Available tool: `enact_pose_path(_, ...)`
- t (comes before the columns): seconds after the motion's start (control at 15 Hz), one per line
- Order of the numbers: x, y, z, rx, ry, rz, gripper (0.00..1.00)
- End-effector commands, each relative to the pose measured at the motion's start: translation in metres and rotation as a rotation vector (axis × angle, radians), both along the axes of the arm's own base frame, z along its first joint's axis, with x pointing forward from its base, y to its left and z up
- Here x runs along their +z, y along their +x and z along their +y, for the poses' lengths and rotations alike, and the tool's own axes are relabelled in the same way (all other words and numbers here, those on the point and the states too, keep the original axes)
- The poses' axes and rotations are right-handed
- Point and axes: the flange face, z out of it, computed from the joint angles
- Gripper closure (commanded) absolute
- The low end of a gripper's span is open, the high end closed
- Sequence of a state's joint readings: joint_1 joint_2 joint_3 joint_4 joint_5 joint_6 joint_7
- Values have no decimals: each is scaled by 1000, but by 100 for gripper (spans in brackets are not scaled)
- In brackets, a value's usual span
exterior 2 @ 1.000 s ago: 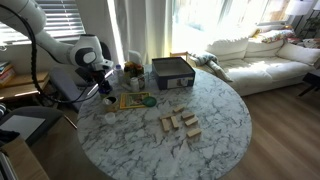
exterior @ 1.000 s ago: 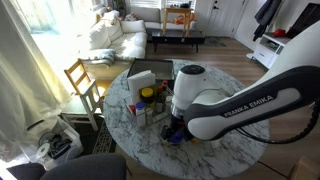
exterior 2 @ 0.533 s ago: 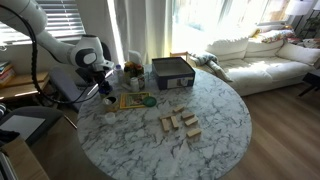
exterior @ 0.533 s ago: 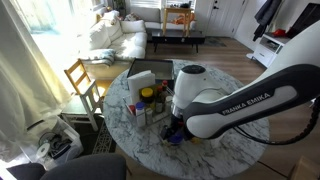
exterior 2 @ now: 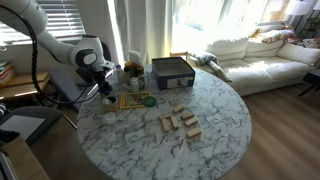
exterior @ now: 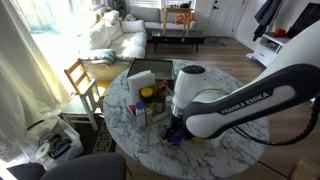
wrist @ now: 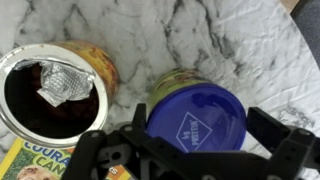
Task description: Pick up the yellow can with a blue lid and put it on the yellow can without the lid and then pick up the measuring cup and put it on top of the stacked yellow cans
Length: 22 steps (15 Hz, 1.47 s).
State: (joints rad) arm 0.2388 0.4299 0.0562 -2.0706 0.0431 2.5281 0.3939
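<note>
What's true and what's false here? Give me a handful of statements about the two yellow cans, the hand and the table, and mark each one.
1. The yellow can with a blue lid is stacked on the lidless yellow can. False: they stand side by side on the marble table.
2. The hand is open, with one finger on each side of the yellow can with a blue lid. True.
3. The lidless yellow can lies on its side. False: it stands upright, with its dark inside showing.
4. The marble table is white with grey veins. True.
</note>
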Motion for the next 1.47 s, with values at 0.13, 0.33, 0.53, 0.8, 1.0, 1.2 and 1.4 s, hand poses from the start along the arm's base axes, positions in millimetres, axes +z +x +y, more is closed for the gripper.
enact_pose_path(0.13, -36, -8, -11, -42, 96, 73, 0)
enact_pose_path(0.33, -37, -7, -19, -57, 126, 86, 0)
enact_pose_path(0.53, -38, -8, -20, -52, 129, 87, 27)
enact_pose_path(0.8, -49, -12, -24, -40, 82, 110, 53)
enact_pose_path(1.0, -47, -12, -26, -38, 75, 111, 67)
enact_pose_path(1.2, -40, -11, -30, -42, 70, 111, 31)
enact_pose_path(1.4, -28, -11, -31, -34, 64, 114, 16)
